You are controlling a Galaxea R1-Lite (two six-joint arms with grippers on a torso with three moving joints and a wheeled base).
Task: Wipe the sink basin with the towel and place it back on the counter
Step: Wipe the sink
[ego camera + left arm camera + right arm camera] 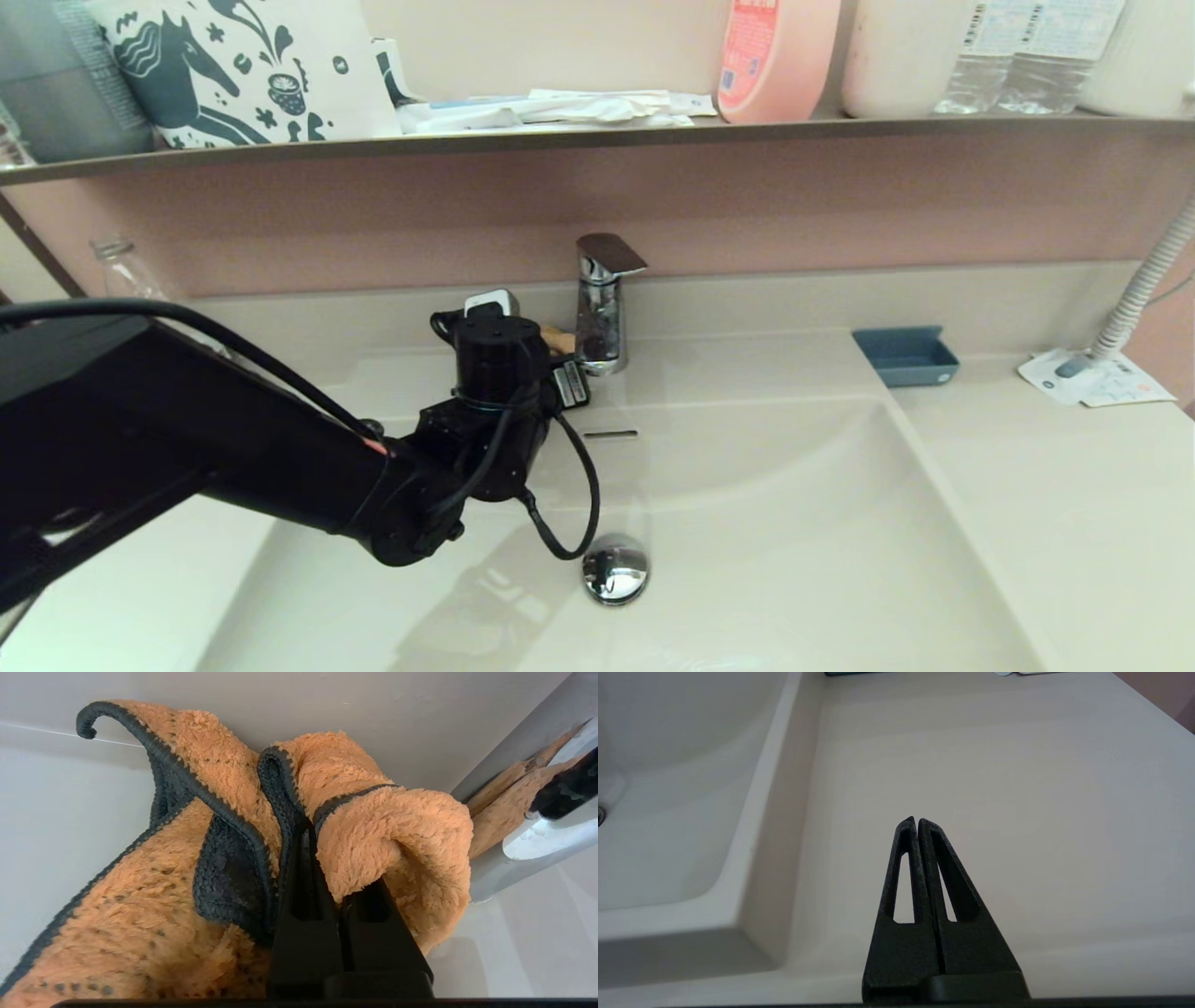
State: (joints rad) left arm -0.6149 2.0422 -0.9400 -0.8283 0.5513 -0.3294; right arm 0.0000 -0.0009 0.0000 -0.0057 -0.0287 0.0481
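Observation:
My left gripper is shut on the fluffy orange towel, whose dark grey-blue edge folds around the fingers. It holds the towel over the back ledge of the counter, just left of the chrome faucet. In the head view only a sliver of the towel shows past the left wrist. The cream sink basin lies below, with its overflow slot and drain plug. My right gripper is shut and empty, parked over the counter to the right of the basin.
A small blue tray sits on the counter at the back right, with a leaflet and a ribbed hose beyond it. The brown shelf above carries bottles and bags. A clear bottle stands at the far left.

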